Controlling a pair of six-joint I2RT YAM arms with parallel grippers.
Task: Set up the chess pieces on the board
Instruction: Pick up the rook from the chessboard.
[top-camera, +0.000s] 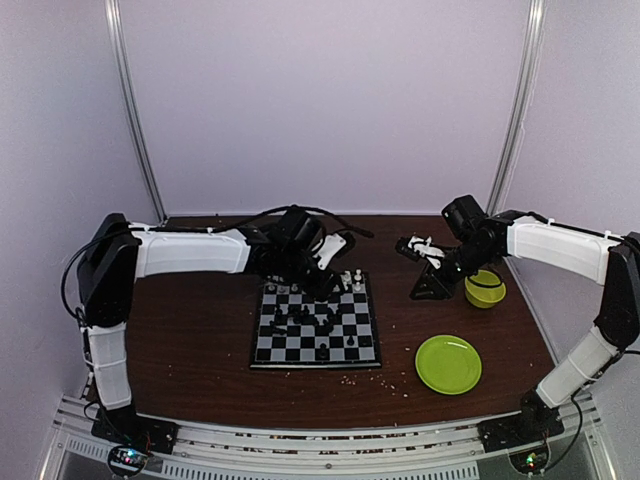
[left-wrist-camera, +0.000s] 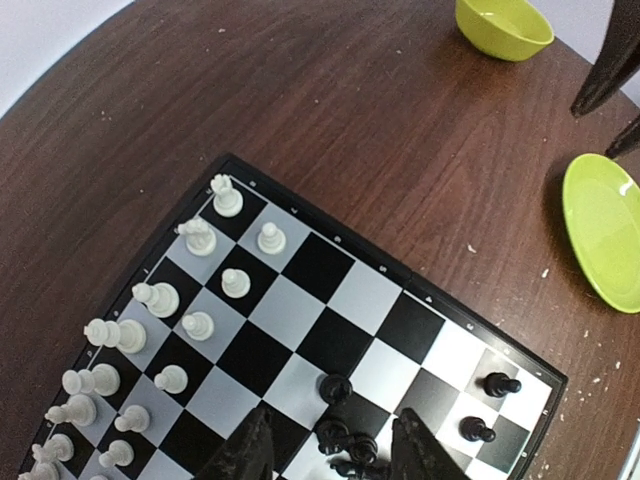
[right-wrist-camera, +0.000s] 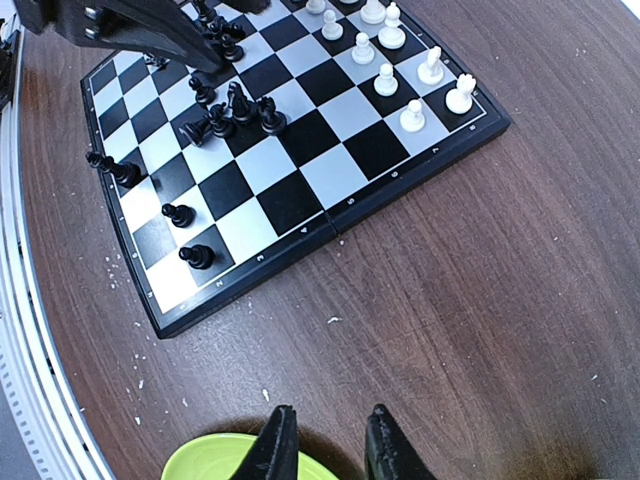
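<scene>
The board lies at the table's middle. White chess pieces stand in two rows along its far edge. Several black chess pieces lie or lean in a heap near the centre, and three more stand on the near squares. My left gripper hovers over the board, open, its fingertips on either side of the black heap without gripping a piece. My right gripper is open and empty, over bare wood right of the board, by the plate's edge.
A round green plate sits at the front right and a green bowl stands behind it, close to the right gripper. Pale crumbs are scattered along the board's front edge. The plate's rim lies just under the right fingers.
</scene>
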